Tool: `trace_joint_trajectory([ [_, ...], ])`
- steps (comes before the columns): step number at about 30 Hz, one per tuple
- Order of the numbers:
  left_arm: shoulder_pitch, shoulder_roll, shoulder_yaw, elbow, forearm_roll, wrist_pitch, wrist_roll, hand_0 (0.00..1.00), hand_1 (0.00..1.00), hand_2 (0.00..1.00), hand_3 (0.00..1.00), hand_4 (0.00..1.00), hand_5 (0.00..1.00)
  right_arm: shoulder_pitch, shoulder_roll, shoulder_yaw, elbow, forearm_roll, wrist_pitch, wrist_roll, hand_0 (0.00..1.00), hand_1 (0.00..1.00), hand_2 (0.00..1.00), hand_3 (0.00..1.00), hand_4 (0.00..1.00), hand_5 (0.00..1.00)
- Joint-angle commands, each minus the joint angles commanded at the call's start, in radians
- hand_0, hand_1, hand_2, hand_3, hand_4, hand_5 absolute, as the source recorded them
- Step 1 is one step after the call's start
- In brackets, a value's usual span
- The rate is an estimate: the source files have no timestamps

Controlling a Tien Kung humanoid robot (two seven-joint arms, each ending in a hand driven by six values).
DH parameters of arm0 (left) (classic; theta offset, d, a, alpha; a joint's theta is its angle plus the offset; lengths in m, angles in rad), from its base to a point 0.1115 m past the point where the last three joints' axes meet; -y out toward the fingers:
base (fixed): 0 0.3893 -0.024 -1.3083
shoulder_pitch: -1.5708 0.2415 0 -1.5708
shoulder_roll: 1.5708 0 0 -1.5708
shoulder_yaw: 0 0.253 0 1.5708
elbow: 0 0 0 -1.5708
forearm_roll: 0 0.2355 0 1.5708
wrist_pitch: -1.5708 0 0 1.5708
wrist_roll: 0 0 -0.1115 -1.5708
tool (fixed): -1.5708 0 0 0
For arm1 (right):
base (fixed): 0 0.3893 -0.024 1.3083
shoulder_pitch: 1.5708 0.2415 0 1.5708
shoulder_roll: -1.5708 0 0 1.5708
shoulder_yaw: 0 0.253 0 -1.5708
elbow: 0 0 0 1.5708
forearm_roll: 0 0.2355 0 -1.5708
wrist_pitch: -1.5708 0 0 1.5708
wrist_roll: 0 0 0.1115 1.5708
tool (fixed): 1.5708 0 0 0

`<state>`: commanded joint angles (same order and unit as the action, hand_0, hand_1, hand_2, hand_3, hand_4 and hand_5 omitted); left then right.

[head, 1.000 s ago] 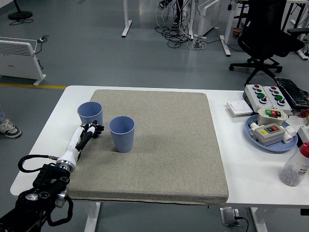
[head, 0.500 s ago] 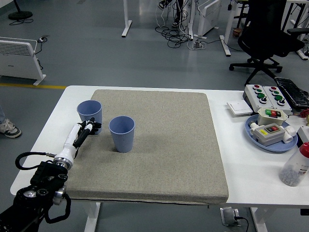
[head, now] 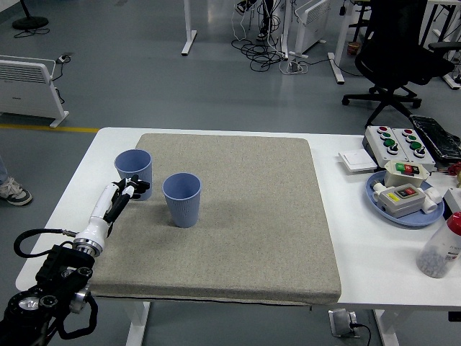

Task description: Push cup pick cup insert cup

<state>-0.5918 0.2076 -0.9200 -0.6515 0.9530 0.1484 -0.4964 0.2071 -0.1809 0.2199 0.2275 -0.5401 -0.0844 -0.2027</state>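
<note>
Head view, left hand (head: 127,193) fingers (head: 135,187) touching far cup (head: 134,171), near cup (head: 181,200) apart

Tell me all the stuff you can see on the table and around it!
Cups: two, blue, upright on the mat's left side; left cup, right cup.
Mat: one, grey-beige, covering the table's middle.
Table: one, white.
Tray: one, blue, right side, holding button boxes.
Button boxes: two, white with red and green buttons, far right.
Bottle: one, clear with red cap, right edge.
Office chair: one, black, on the floor behind.
Heater: one, white, floor at left.
Left hand: one, black fingers, at the left cup's near side.
</note>
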Motion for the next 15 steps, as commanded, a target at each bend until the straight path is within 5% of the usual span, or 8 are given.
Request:
trace_joint_trajectory([
  [1, 0.026, 0.018, -0.024, -0.039, 0.025, 0.002, 0.006, 0.534, 0.599, 0.588, 0.557, 0.562, 0.998, 0.000, 0.000, -0.004, 0.000, 0.007, -0.001, 0.002, 0.732, 0.668, 0.699, 0.587, 0.159, 0.386],
  [8, 0.131, 0.086, -0.136, -0.224, 0.118, 0.021, 0.022, 0.478, 0.576, 0.571, 0.555, 0.567, 0.998, 0.006, -0.003, -0.018, -0.001, 0.029, -0.005, 0.008, 0.732, 0.668, 0.699, 0.587, 0.160, 0.386],
  [12, 0.149, 0.112, -0.181, -0.325, 0.162, 0.029, 0.025, 0.478, 0.576, 0.571, 0.555, 0.567, 0.998, 0.009, -0.005, -0.019, -0.001, 0.032, -0.007, 0.009, 0.732, 0.668, 0.699, 0.587, 0.160, 0.386],
  [13, 0.146, 0.118, -0.188, -0.350, 0.176, 0.033, 0.027, 0.487, 0.578, 0.573, 0.569, 0.727, 0.998, 0.009, -0.005, -0.019, -0.001, 0.031, -0.008, 0.009, 0.732, 0.668, 0.698, 0.588, 0.160, 0.386],
  [15, 0.138, 0.128, -0.199, -0.389, 0.207, 0.037, 0.035, 0.487, 0.578, 0.573, 0.569, 0.727, 0.998, 0.010, -0.005, -0.019, -0.001, 0.031, -0.008, 0.009, 0.732, 0.668, 0.698, 0.588, 0.160, 0.386],
])
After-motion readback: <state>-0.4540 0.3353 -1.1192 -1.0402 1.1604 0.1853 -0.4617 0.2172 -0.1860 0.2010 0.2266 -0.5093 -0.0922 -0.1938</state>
